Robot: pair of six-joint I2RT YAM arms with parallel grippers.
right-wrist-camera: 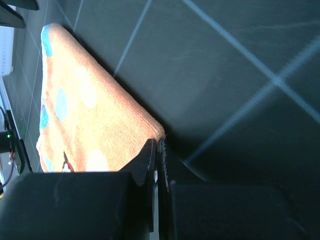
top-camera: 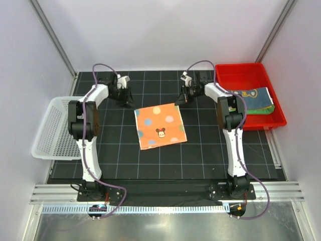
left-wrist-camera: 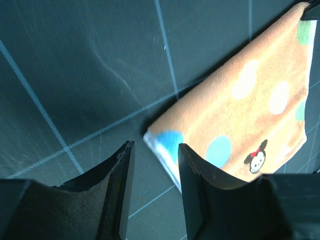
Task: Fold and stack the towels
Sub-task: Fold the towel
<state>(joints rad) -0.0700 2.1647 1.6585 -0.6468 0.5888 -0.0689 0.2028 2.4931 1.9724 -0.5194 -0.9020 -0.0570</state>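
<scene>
An orange towel with pale and blue dots and a small cartoon mouse face lies flat on the dark grid mat. My right gripper is at its far right corner. In the right wrist view the jaws are shut, with the corner of the towel at their tips. My left gripper is open and empty just beyond the far left corner. In the left wrist view the towel lies ahead of the gripper, partly behind the right finger. A dark blue-grey towel with a yellow-orange pattern lies on a green one.
Both of those towels are in a red bin at the back right. A white mesh basket stands at the left edge of the mat. A metal rail runs along the near edge by the arm bases.
</scene>
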